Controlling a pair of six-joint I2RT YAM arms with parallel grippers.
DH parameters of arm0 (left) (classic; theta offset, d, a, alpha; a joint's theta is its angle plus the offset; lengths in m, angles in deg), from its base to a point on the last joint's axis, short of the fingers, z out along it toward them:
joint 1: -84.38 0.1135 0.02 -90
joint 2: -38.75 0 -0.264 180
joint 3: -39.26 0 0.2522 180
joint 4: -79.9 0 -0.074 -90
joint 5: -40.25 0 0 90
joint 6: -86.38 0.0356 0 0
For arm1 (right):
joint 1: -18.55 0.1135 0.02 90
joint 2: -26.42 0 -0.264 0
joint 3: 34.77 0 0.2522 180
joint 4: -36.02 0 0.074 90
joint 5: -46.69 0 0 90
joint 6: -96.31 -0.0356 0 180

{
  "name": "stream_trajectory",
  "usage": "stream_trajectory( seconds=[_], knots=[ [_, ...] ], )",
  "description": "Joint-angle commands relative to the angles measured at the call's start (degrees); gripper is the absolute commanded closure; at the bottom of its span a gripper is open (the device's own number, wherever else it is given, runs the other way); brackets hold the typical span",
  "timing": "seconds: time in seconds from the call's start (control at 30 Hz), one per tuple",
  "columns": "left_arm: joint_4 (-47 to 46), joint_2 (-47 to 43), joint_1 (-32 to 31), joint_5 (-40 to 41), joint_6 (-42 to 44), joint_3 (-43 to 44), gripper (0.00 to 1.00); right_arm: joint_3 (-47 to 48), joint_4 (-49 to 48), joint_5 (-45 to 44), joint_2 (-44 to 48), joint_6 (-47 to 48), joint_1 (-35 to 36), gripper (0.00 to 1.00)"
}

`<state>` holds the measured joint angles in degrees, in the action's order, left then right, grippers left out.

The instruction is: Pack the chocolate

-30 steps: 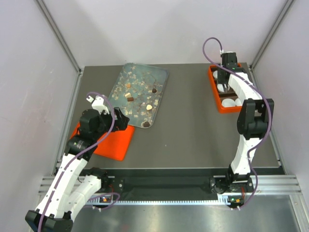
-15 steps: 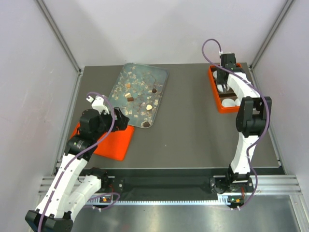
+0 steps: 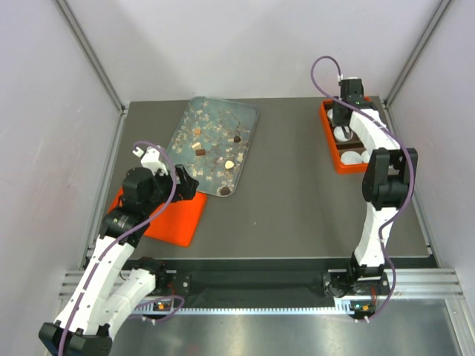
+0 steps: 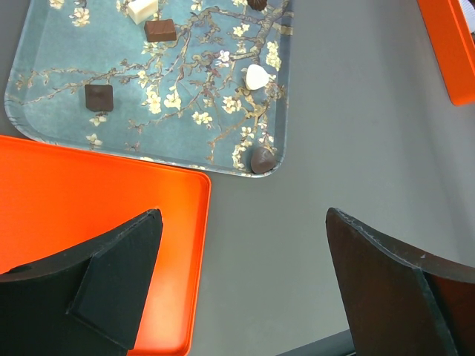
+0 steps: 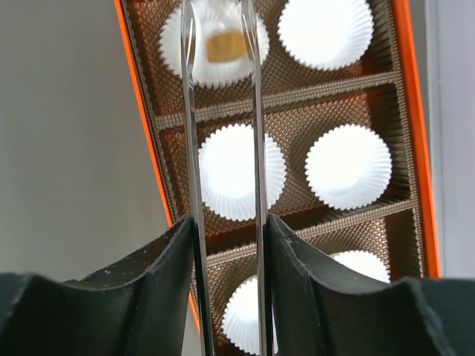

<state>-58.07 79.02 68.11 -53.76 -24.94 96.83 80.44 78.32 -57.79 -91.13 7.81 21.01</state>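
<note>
Right gripper (image 5: 226, 222) is clenched on thin grey metal tongs (image 5: 257, 148). The tong tips straddle a caramel-tan chocolate square (image 5: 225, 46) sitting in a white fluted paper cup (image 5: 215, 74), end row of the orange mesh-lined box (image 5: 153, 148). Can't tell if the tines touch it.

Step looks like drop-off. Best to let the tines spread clear of the piece, then lift straight up without snagging the cup.

Only the right wrist view shows the piece seated and the neighbouring cups empty; from the top, the arm covers that cup. The left wrist view shows the left gripper (image 4: 241, 245) spread wide and empty over a flat orange lid (image 4: 89, 193). More chocolates, e.g. a dark square (image 4: 99, 96), wait on the blue floral tray (image 4: 44, 96).
</note>
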Motion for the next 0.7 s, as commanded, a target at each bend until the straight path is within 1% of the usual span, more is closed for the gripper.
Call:
stream_trajectory(
  seconds=[0.0,0.2,0.37,0.5,0.6,0.67],
  knots=[
    [-0.67,-0.37,-0.25,0.49,0.05,-0.13,0.04,4.63,-1.73,-1.52,1.37,1.05,-0.70,0.58],
    [-0.67,-0.63,-0.25,0.32,0.05,-0.13,0.03,6.39,0.82,-1.96,2.59,1.05,-0.53,0.57],
    [-0.76,-0.81,-0.25,-0.03,0.05,-0.13,0.03,5.87,1.79,-1.87,7.42,0.79,1.75,0.58],
    [-0.94,-0.98,-0.16,-0.12,0.05,-0.22,0.03,1.75,1.00,-1.52,12.43,0.70,5.97,0.58],
    [-0.85,-1.07,-0.16,-0.12,-0.04,-0.22,0.03,-6.75,-2.42,-0.56,17.17,-0.53,10.62,0.58],
    [-0.85,-0.98,-0.16,-0.12,-0.04,-0.22,0.03,-10.03,-5.32,0.06,20.34,-1.15,13.43,0.57]
  ],
)
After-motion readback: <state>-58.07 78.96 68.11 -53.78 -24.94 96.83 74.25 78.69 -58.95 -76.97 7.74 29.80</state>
